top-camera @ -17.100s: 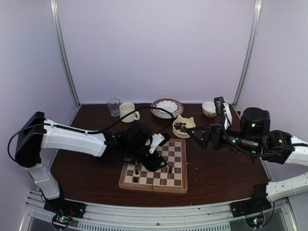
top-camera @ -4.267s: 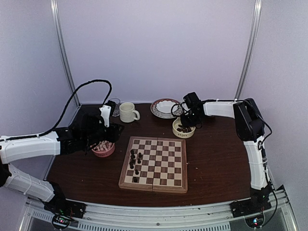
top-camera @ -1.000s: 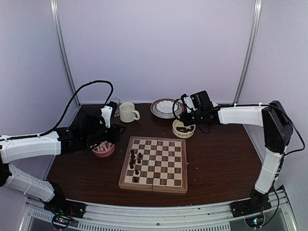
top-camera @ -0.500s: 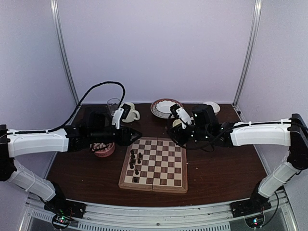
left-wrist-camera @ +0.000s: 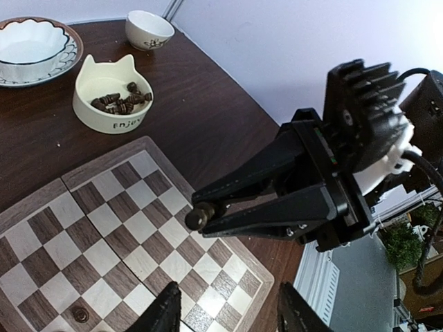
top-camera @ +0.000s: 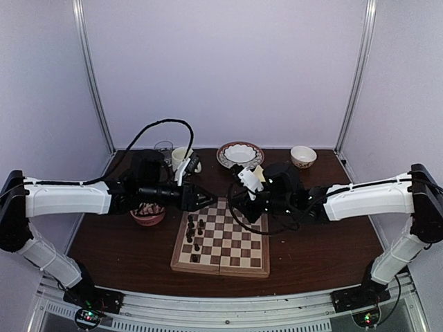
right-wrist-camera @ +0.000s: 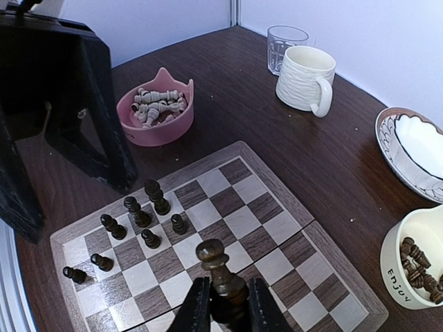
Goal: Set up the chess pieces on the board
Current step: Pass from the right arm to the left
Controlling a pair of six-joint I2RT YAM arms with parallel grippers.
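The board [top-camera: 235,250] lies in the middle of the table, with several dark chess pieces [right-wrist-camera: 149,207] standing on its left files. My right gripper [right-wrist-camera: 227,308] hovers over the board's far middle [top-camera: 247,207], shut on one dark brown chess piece [right-wrist-camera: 216,266] held lengthwise, its round head beyond the fingertips. The left wrist view shows that same piece [left-wrist-camera: 199,216] from the front. My left gripper [left-wrist-camera: 228,319] is open with nothing between its fingers, above the board's far-left corner [top-camera: 206,200], pointing at the right gripper.
A pink bowl [right-wrist-camera: 156,111] of cream pieces sits left of the board. A cream cat-eared bowl [left-wrist-camera: 111,93] of dark pieces is behind it. Along the back stand a glass [right-wrist-camera: 285,45], a mug [right-wrist-camera: 304,79], a patterned plate with a bowl [top-camera: 240,153] and a small bowl [top-camera: 302,156].
My right gripper has swung from the cat-eared bowl to above the board, carrying a dark piece. My left arm has moved from the pink bowl to the board's far-left corner.
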